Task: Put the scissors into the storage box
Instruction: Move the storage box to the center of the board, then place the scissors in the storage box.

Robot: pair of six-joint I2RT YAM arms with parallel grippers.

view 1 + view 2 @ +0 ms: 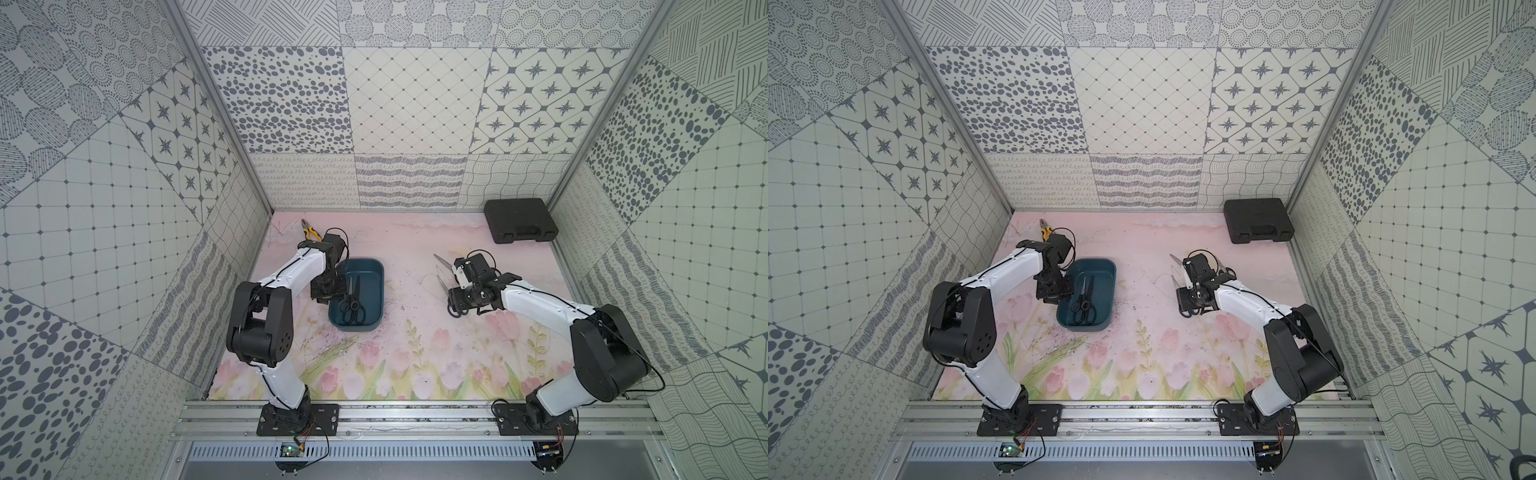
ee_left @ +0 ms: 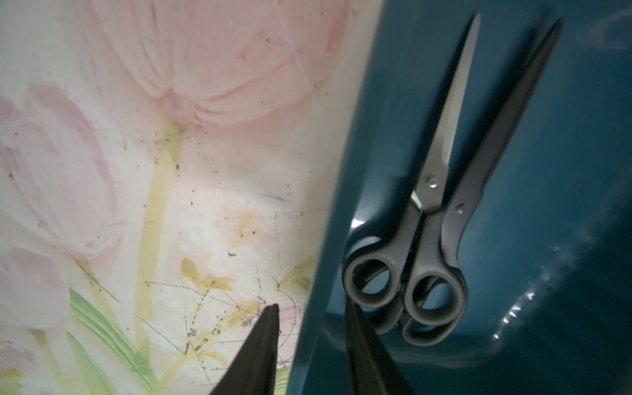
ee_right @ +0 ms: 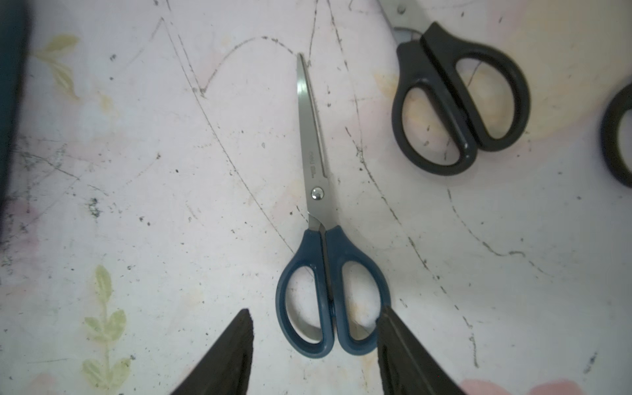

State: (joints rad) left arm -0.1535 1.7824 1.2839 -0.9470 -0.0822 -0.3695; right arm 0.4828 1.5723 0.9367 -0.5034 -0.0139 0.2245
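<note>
Your right pincer (image 3: pixel 314 316), jaws apart, straddles the handles of the blue scissors (image 3: pixel 316 191) (blades pointing straight ahead); left pincer (image 2: pixel 312 304) also apart, farther off.

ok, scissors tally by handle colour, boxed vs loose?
Black scissors in storage box: 2
Loose black scissors on mat: 2, one cut off at frame edge
Blue scissors on mat: 1
Total: 5
</note>
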